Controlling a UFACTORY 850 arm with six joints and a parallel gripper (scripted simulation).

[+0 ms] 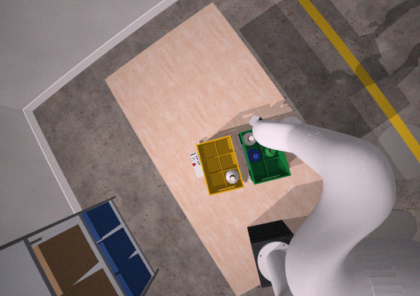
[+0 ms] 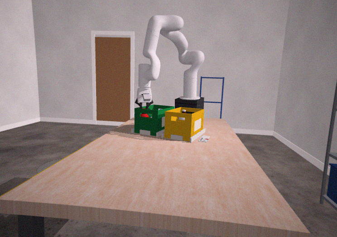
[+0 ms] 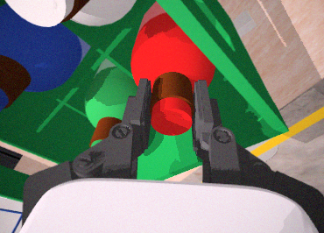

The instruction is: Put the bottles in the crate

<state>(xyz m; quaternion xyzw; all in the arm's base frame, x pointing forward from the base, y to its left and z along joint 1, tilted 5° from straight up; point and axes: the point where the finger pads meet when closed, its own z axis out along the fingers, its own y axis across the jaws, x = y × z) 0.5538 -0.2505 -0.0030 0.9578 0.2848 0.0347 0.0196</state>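
My gripper [image 2: 144, 108] [image 3: 172, 95] is shut on the brown neck of the red bottle [image 2: 144, 115] [image 3: 172, 55], which stands in the green crate [image 1: 281, 164] [image 2: 146, 125] [image 3: 229, 74]. The arm hides this bottle in the top view. A white bottle [image 1: 249, 138] [image 3: 109, 7], a blue bottle [image 1: 253, 155] [image 3: 52, 55] and a green bottle [image 1: 270, 151] [image 3: 109, 95] also stand there. The yellow crate [image 1: 217, 192] [image 2: 176, 128] holds one upright white bottle [image 1: 232, 176]. The pick list [image 1: 198, 172] [image 2: 204, 139] shows white 1 and red 1.
The two crates stand side by side with a narrow gap. Crate walls and dividers surround the bottles; the green crate's wall runs close beside the red bottle. The black robot base [image 1: 269, 230] [image 2: 189, 102] stands on the table [image 1: 189, 69] [image 2: 163, 180] behind the crates.
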